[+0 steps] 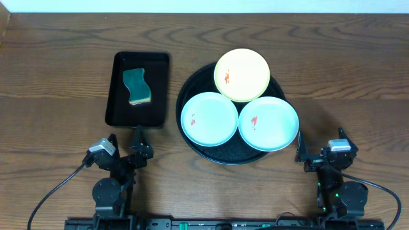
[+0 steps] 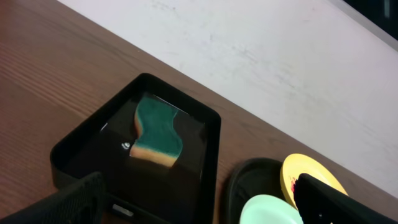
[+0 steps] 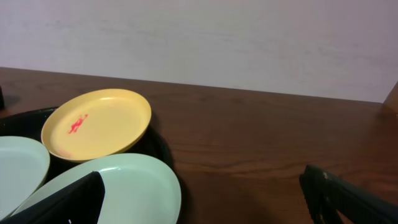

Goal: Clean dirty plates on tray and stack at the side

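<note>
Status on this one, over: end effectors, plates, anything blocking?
Left end effector and right end effector open, empty. Small round yellow plate and two mint-green plates, all red-smeared, on large round black tray. Green sponge in rectangular black tray; nothing blocking.

Overhead looks straight down on tabletop (image 1: 57, 57). L/R wrist cams low, close, facing wall (image 3: 199, 37); all share yellow plate (image 3: 96, 124).

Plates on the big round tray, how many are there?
3. The yellow plate sits at the back of the round black tray, the left mint-green plate at its front left, the right mint-green plate at its front right. None seems hidden beneath.
</note>
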You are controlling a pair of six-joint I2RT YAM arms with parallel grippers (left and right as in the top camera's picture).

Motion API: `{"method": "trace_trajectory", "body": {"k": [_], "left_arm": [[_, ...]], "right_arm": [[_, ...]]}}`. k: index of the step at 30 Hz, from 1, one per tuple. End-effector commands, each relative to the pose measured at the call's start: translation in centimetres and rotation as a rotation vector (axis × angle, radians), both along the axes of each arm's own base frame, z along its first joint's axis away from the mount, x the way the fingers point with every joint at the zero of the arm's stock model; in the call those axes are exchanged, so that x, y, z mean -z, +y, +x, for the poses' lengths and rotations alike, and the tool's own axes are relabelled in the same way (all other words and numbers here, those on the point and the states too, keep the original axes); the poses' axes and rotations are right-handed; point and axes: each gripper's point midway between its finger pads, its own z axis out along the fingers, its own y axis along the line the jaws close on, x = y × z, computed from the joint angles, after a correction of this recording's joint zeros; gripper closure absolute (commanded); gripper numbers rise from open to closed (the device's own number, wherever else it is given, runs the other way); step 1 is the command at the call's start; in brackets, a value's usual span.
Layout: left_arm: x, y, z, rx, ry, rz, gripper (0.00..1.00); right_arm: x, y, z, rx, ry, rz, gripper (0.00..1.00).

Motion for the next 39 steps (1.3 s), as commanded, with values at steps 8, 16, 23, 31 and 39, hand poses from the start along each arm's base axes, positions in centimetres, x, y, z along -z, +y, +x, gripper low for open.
{"method": "trace_trajectory", "body": {"k": [8,16,23,31,39], "left_arm": [[1.0,0.2,0.0,-0.021,0.015,-0.103,0.04],[-1.1,0.2,0.2,-0.013,-0.066,-0.071,0.04],[-2.0,-0.7,0.1,0.044,-0.081,0.065,0.03],[-5.4,-1.2,0.2,0.08,-0.084,0.107,0.04],[-6.6,-3.1,1.6,0.197,0.064,0.081,0.04]], "right_arm": [[0.2,-0.2,0.0,0.008,0.005,-0.01,0.01],[0.2,-0.2,0.0,0.008,0.005,-0.01,0.01],[0.2,-0.2,0.0,0.008,0.005,-0.01,0.01],[0.2,-0.2,0.0,0.008,0.005,-0.01,0.01],[0.2,-0.2,0.0,0.008,0.005,-0.01,0.01]]}}
